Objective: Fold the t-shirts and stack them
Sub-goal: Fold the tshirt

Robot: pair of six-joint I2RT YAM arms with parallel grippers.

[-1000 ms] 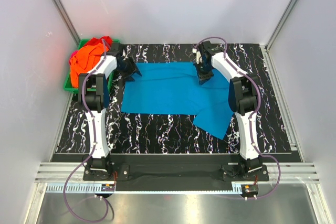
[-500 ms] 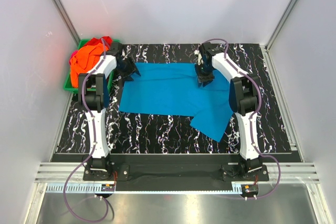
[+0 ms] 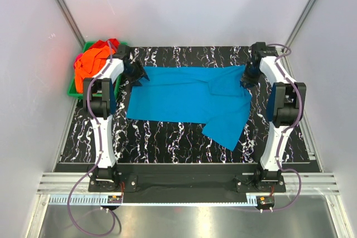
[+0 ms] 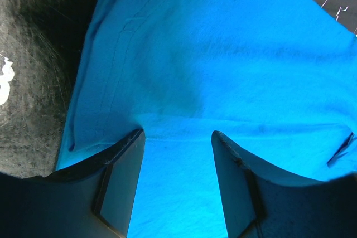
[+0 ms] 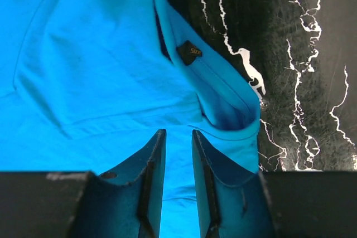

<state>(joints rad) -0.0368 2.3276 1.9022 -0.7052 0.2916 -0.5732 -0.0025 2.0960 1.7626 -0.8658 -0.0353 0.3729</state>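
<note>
A turquoise-blue t-shirt [image 3: 184,96] lies spread on the black marbled mat [image 3: 167,140], with one flap [image 3: 226,129] trailing toward the near right. My left gripper [image 3: 138,75] is at its far left corner, jaws wide open over the cloth [image 4: 223,54], nothing between them [image 4: 177,137]. My right gripper [image 3: 247,79] is low over the far right corner beside the collar and its small label [image 5: 191,52]. Its jaws [image 5: 178,133] stand a narrow gap apart, with flat cloth showing between them. Orange and red t-shirts [image 3: 92,62] are heaped at the far left.
A green bin [image 3: 71,88] holds the orange and red heap, on the mat's far left corner. White walls with metal rails close in on three sides. Bare mat [image 5: 290,82] shows right of the collar.
My right gripper went from shut to narrowly open and travelled right along the far edge. The shirt's far right part now reaches further right. The left arm has not moved.
</note>
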